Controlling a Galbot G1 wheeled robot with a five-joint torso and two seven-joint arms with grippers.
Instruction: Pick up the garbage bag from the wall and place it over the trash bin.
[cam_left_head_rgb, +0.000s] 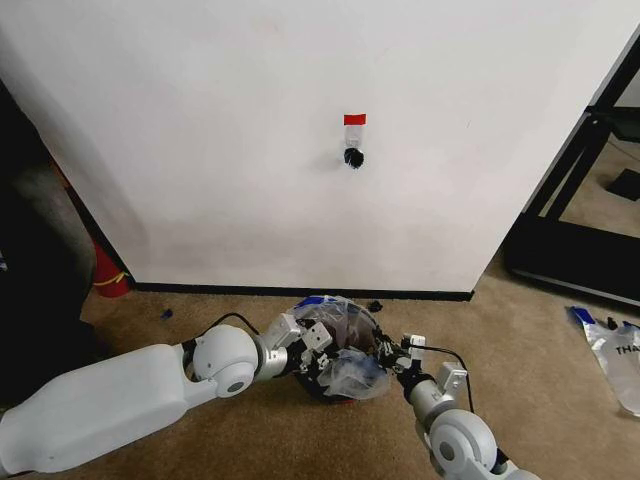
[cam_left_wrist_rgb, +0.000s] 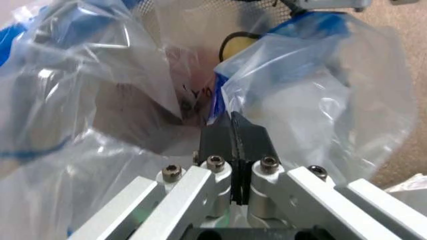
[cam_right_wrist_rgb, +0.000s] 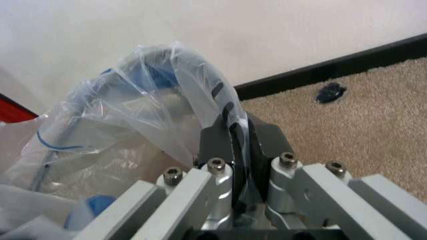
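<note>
Both grippers, left (cam_left_head_rgb: 318, 352) and right (cam_left_head_rgb: 392, 358), fingers pinched on the garbage bag (cam_left_head_rgb: 345, 345) draped over the trash bin (cam_left_head_rgb: 330, 385) by the wall (cam_left_head_rgb: 250, 150) baseboard; best spread hems evenly past rim.

Both arms are reaching forward and down, converging low in front of the robot. The left gripper (cam_left_head_rgb: 322, 362) is pinching the garbage bag (cam_left_head_rgb: 345, 330) with jaws closed; the right gripper (cam_left_head_rgb: 385, 352) is likewise clamping its film.
</note>
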